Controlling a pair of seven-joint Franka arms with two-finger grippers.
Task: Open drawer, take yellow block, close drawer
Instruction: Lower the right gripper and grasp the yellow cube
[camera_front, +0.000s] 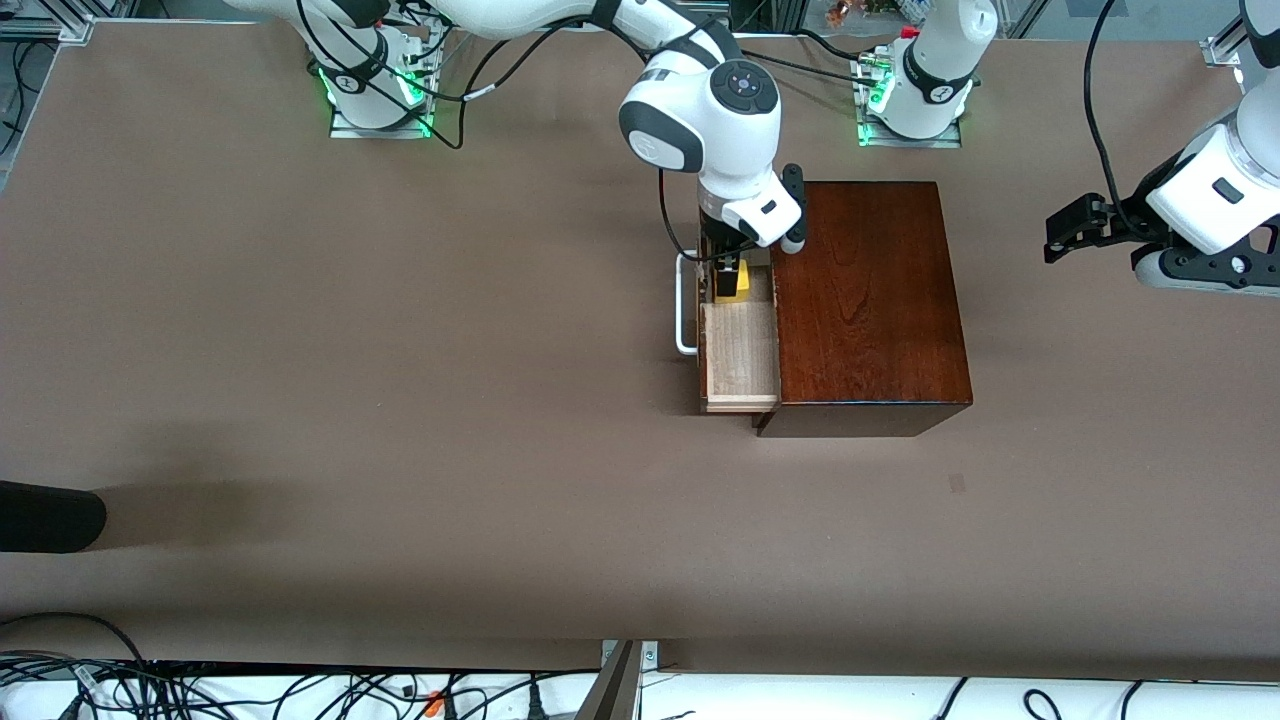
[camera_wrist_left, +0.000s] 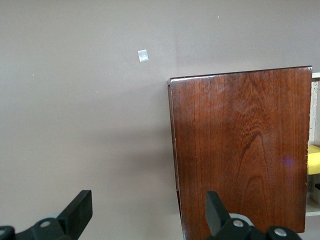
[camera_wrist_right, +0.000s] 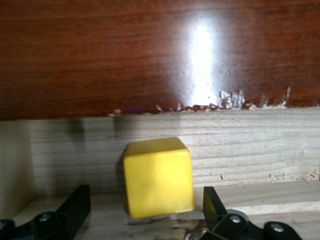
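Note:
The dark mahogany box (camera_front: 865, 300) stands mid-table. Its drawer (camera_front: 742, 355), a pale wood tray with a white bar handle (camera_front: 684, 305), is pulled out toward the right arm's end of the table. The yellow block (camera_front: 733, 282) sits in the tray. My right gripper (camera_front: 728, 278) is down in the drawer, open, with one finger on each side of the block (camera_wrist_right: 158, 177) and a gap on both sides. In the right wrist view (camera_wrist_right: 147, 205) the box's top lies past the tray. My left gripper (camera_front: 1065, 235) waits open and empty over the table at the left arm's end; its wrist view (camera_wrist_left: 148, 205) shows the box (camera_wrist_left: 240, 150).
A dark rounded object (camera_front: 50, 515) lies at the table's edge toward the right arm's end, nearer the front camera. A small pale patch (camera_front: 957, 483) marks the table just nearer the front camera than the box. Cables run along the table's front edge.

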